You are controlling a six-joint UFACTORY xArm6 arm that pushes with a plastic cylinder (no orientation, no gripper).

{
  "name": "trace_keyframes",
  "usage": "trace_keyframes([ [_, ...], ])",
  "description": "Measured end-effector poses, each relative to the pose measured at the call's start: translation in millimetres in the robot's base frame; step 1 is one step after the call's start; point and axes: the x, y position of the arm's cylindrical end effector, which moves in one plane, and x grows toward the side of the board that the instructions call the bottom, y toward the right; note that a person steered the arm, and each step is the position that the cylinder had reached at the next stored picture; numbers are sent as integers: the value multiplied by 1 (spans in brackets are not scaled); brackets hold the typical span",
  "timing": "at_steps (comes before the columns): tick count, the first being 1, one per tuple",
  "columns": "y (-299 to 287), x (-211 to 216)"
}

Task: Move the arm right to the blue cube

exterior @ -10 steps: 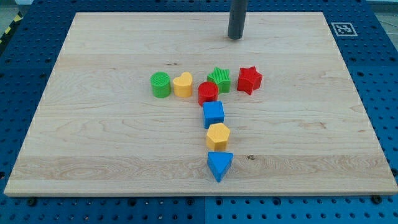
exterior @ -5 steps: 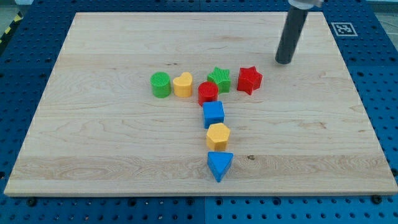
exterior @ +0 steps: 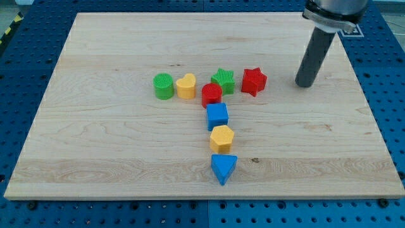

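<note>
The blue cube (exterior: pixel 217 116) sits near the board's middle, just below a red cylinder (exterior: pixel 211 94) and above a yellow hexagonal block (exterior: pixel 222 138). My tip (exterior: pixel 305 83) rests on the board well to the view's right of the cube and somewhat above it. It stands to the right of the red star (exterior: pixel 254 82), with a clear gap between them. It touches no block.
A green cylinder (exterior: pixel 163 86), a yellow heart block (exterior: pixel 186 86) and a green star (exterior: pixel 223 80) line up left of the red star. A blue triangle (exterior: pixel 223 168) lies below the yellow hexagonal block. The wooden board (exterior: pixel 95 152) lies on a blue pegboard table.
My tip has moved from the board's top middle to the right and down, ending beside the red star. No block has moved.
</note>
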Motion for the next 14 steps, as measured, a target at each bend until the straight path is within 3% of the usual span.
trace_keyframes([
  [1,1,37],
  [2,1,43],
  [5,-4,47],
  [8,-75,48],
  [14,-121,65],
])
